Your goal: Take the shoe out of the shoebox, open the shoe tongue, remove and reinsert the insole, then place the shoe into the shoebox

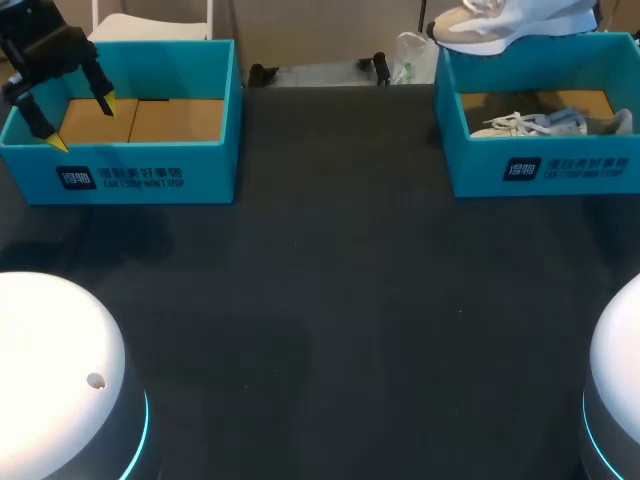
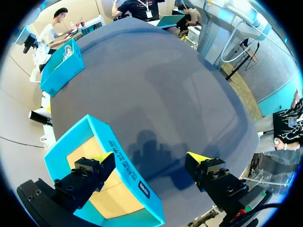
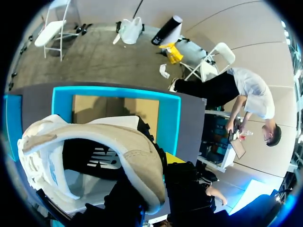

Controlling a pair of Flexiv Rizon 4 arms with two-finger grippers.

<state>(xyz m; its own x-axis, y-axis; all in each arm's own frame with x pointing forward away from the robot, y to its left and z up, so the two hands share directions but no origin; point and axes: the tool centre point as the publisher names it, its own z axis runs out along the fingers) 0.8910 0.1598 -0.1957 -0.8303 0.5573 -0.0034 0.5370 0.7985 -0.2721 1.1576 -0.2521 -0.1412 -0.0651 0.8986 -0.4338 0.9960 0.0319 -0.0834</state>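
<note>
Head view, shoe (image 1: 545,123) lying in right shoebox (image 1: 560,165), second shoe (image 1: 510,25) above

Bench (image 1: 340,300) strip betw. boxes passable.
Left shoebox (image 1: 150,175) & right shoebox (image 1: 560,170) walls flank it; shoe (image 1: 510,25) hangs over right one's far rim.

The table (image 1: 340,300) takes up nearly the whole space, a wide flat top in dark grey with a matte finish. Light comes down from overhead and spreads evenly across it. It leaves only soft, blurred shadows, faint toward the near side and darker in one patch at the left end.
</note>
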